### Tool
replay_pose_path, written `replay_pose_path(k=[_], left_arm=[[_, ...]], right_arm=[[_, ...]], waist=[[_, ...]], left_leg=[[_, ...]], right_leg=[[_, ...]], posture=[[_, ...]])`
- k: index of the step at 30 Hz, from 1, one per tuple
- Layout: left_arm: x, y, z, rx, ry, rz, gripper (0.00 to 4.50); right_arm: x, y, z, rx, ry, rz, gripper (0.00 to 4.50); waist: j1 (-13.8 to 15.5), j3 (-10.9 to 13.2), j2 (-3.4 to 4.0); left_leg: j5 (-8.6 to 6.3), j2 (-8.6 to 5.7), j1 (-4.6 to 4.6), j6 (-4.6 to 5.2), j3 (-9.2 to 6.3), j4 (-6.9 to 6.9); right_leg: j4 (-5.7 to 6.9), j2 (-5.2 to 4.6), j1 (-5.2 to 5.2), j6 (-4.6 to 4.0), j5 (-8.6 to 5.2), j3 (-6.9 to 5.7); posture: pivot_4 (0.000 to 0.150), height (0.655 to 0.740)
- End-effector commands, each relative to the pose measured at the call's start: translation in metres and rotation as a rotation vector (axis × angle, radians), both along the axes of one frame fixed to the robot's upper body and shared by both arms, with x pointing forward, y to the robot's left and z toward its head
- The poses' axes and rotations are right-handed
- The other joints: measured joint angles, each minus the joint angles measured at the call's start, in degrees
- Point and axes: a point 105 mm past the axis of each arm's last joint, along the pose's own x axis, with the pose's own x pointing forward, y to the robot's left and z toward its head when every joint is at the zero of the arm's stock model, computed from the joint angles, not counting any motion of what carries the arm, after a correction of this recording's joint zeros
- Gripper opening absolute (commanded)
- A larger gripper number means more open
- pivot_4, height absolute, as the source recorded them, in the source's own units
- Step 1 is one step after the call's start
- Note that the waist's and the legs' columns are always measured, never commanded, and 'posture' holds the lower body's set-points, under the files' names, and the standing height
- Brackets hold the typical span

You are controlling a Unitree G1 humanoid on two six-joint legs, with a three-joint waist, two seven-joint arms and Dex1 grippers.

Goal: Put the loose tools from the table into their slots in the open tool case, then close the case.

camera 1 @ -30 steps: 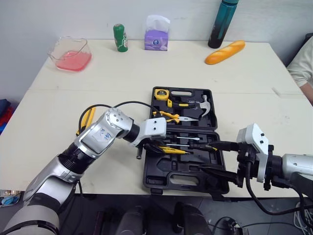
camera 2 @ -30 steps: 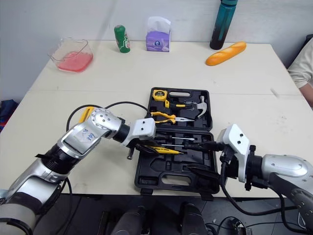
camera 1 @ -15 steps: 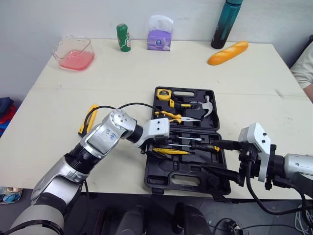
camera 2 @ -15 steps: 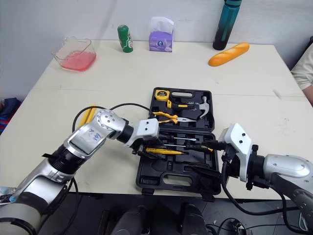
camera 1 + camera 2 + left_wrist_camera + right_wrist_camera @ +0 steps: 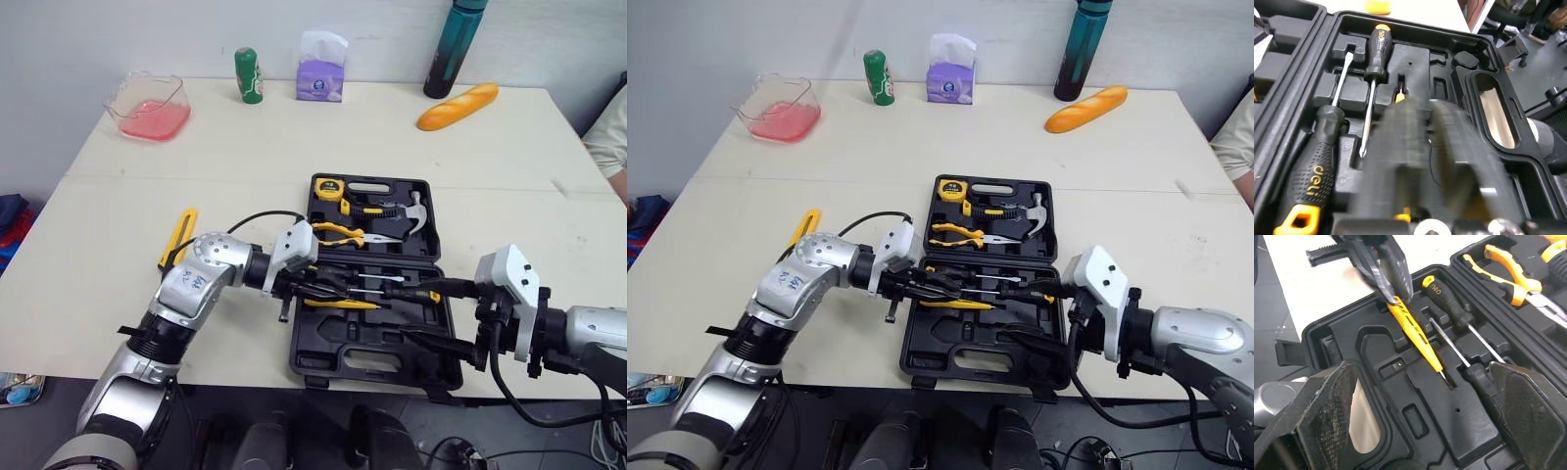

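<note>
The black tool case (image 5: pixel 370 360) lies open at the table's front. Its far half holds a tape measure (image 5: pixel 324 188), a hammer (image 5: pixel 411 211) and pliers (image 5: pixel 343 233). In the near half lie two black-handled screwdrivers (image 5: pixel 1449 298) and a thin yellow screwdriver (image 5: pixel 1415 330), all in slots. My left gripper (image 5: pixel 338 287) reaches in from the left, its tip at the yellow screwdriver's handle end. My right gripper (image 5: pixel 437 315) hangs open over the case's near right corner, holding nothing. A yellow tool (image 5: pixel 177 237) lies loose on the table to the left.
Along the table's far edge stand a pink container (image 5: pixel 147 106), a green can (image 5: pixel 247 74), a purple tissue box (image 5: pixel 320 78), a dark bottle (image 5: pixel 447 49) and a bread roll (image 5: pixel 457 105). A person's sleeve (image 5: pixel 609 137) shows at the right edge.
My left wrist has turned and the hand has risen slightly, with the gripper still at the yellow screwdriver. The right gripper has stayed put. The camera shifted slightly.
</note>
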Motion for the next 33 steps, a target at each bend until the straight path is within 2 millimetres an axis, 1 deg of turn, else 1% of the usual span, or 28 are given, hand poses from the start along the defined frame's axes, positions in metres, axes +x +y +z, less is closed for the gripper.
replay_pose_path(k=[1,5,8,12,13,17,19,20,23,27,28,29,30,31,32,33], left_arm=[[0.003,-0.005,-0.008,0.026,-0.022,0.016,0.05],[0.007,-0.005,-0.016,0.062,-0.029,0.039,0.05],[0.003,-0.004,-0.019,0.094,-0.025,0.021,0.05],[-0.001,0.002,-0.039,0.240,-0.099,-0.027,0.05],[-0.002,0.003,-0.042,0.255,-0.105,-0.036,0.05],[-0.001,0.014,-0.066,0.392,-0.095,-0.019,0.05],[-0.001,0.015,-0.071,0.413,-0.095,-0.017,0.05],[0.000,0.013,-0.070,0.402,-0.088,-0.001,0.05],[0.003,0.006,-0.054,0.311,-0.063,0.023,0.05],[-0.004,0.005,-0.018,0.096,-0.029,0.028,0.05],[-0.005,0.008,-0.008,0.041,-0.022,0.042,0.05],[-0.006,0.015,0.002,-0.012,-0.004,0.065,0.05],[-0.008,0.023,0.008,-0.048,0.009,0.085,0.66],[-0.009,0.033,0.014,-0.085,0.023,0.110,0.91],[-0.011,0.041,0.017,-0.106,0.038,0.137,1.32],[-0.012,0.052,0.018,-0.124,0.053,0.180,1.83]], right_arm=[[0.000,0.001,0.007,-0.006,-0.045,0.011,4.50],[0.000,0.000,0.006,-0.013,-0.045,0.010,4.50],[0.000,-0.001,0.007,-0.021,-0.048,0.009,4.50],[0.001,-0.007,0.007,-0.040,-0.056,-0.008,4.50],[0.002,-0.008,0.007,-0.047,-0.058,-0.010,4.50],[0.003,-0.014,0.005,-0.056,-0.061,-0.041,4.50],[0.001,-0.014,0.003,-0.054,-0.058,-0.040,4.50],[0.000,-0.013,0.002,-0.053,-0.056,-0.040,4.50],[-0.001,-0.012,-0.001,-0.044,-0.054,-0.053,4.50],[-0.001,-0.017,-0.002,-0.033,-0.059,-0.088,4.50],[0.000,-0.020,-0.002,-0.029,-0.058,-0.102,4.50],[0.000,-0.026,-0.002,-0.026,-0.057,-0.126,4.50],[0.000,-0.031,-0.002,-0.026,-0.056,-0.149,4.50],[0.000,-0.040,-0.003,-0.037,-0.056,-0.180,4.50],[-0.001,-0.048,-0.005,-0.053,-0.057,-0.205,4.50],[-0.001,-0.059,-0.006,-0.075,-0.062,-0.237,4.50]], waist=[[-0.04,0.00,0.00],[-0.10,0.00,0.00],[-0.07,0.00,0.00],[-0.11,-0.01,0.00],[-0.11,-0.03,0.00],[-0.11,-0.14,-0.02],[-0.11,-0.44,-0.04],[-0.12,-0.54,-0.05],[-0.13,-0.68,-0.08],[-0.26,-0.68,-0.08],[-0.37,-0.67,-0.08],[-0.38,-0.65,-0.08],[-0.36,-0.63,-0.09],[-0.35,-0.63,-0.09],[-0.34,-0.63,-0.09],[-0.34,-0.63,-0.09]], left_leg=[[0.00,0.00,0.00,0.00,0.01,0.00],[0.00,0.00,0.00,0.00,0.01,0.00],[0.00,0.00,0.00,0.00,0.01,0.00],[0.00,0.01,0.02,0.00,0.01,-0.01],[0.00,0.01,0.03,0.00,0.01,-0.01],[0.00,0.01,0.10,0.00,0.02,-0.02],[0.00,0.01,0.12,0.00,0.02,-0.02],[-0.01,0.01,0.15,0.01,0.01,-0.04],[-0.01,0.02,0.21,0.01,-0.03,-0.04],[-0.01,0.03,0.17,0.02,-0.11,-0.03],[-0.02,0.04,0.12,0.01,-0.12,-0.04],[-0.01,0.04,0.06,0.01,-0.12,-0.04],[-0.01,0.04,0.00,0.01,-0.13,-0.04],[-0.01,0.04,-0.03,0.01,-0.13,-0.03],[-0.01,0.04,-0.03,0.01,-0.14,-0.03],[-0.01,0.04,0.00,0.01,-0.13,-0.02]], right_leg=[[0.00,0.00,0.00,0.00,0.00,0.00],[0.00,0.01,-0.01,0.00,0.01,-0.02],[0.00,0.00,-0.01,0.00,0.01,-0.01],[0.00,0.00,0.00,0.00,0.01,0.00],[0.00,0.00,0.00,0.00,0.01,0.00],[0.00,0.00,0.06,0.00,0.01,0.01],[-0.01,0.00,0.08,0.00,0.01,0.02],[-0.02,-0.01,0.11,0.00,0.01,0.02],[-0.03,-0.02,0.18,-0.01,0.01,0.06],[-0.04,-0.04,0.18,-0.01,0.01,0.21],[-0.04,-0.03,0.14,-0.02,0.00,0.24],[-0.03,-0.04,0.08,-0.03,0.00,0.25],[-0.04,-0.03,0.04,-0.03,0.00,0.24],[-0.03,-0.04,0.03,-0.03,0.00,0.23],[-0.04,-0.04,0.04,-0.03,0.00,0.22],[-0.04,-0.04,0.06,-0.03,0.00,0.22]], posture=[[0.150,0.7314],[0.150,0.7314],[0.150,0.7314],[0.150,0.7314],[0.150,0.7314],[0.150,0.7314],[0.150,0.7314],[0.150,0.7314],[0.150,0.7314],[0.150,0.7314],[0.150,0.7314],[0.150,0.7314],[0.150,0.7314],[0.150,0.7314],[0.150,0.7314],[0.150,0.7314]])
